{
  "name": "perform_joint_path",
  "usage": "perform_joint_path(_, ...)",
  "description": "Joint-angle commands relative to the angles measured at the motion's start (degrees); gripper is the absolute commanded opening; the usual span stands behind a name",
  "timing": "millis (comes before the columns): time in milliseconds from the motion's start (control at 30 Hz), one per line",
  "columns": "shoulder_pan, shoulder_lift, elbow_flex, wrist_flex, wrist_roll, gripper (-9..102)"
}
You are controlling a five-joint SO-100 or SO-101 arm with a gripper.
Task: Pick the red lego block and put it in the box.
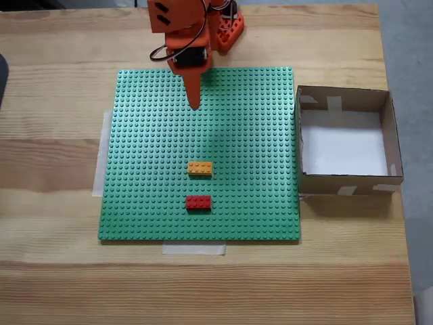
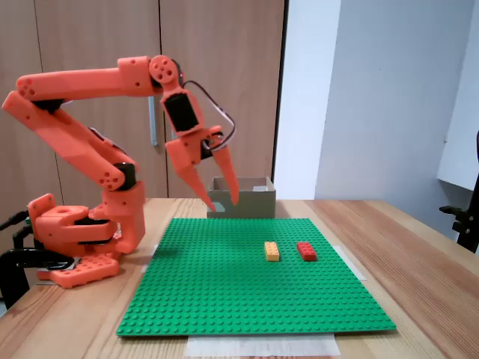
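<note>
The red lego block (image 1: pixel 198 202) (image 2: pixel 307 250) lies flat on the green studded baseplate (image 1: pixel 149 169) (image 2: pixel 224 292), near its front edge in the top-down fixed view. The box (image 1: pixel 308 169) (image 2: pixel 254 202), brown cardboard with a white floor, stands just off the baseplate's right edge in that view and holds nothing. My orange gripper (image 1: pixel 195 105) (image 2: pixel 223 203) hangs above the far part of the baseplate, well away from the red block. Its fingers point down, spread apart with nothing between them.
A yellow-orange brick (image 1: pixel 199 168) (image 2: pixel 271 251) sits close beside the red block, on the arm's side. The arm's base (image 2: pixel 75 239) (image 1: pixel 226 30) stands at the table's far edge. Pale tape strips (image 1: pixel 193 249) hold the baseplate to the wooden table (image 1: pixel 54 101).
</note>
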Motion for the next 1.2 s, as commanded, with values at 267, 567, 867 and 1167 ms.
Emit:
perform_joint_path(267,2.02,-7.12,-5.71,-5.1,-2.55,20)
perform_joint_path(567,1.85,-15.91,-12.92,-7.21,0.09,23)
perform_joint_path(867,1.49,-25.22,-22.06,-6.77,-0.26,23)
perform_joint_path(1167,1.14,-39.2,-37.44,-1.76,-1.93,21)
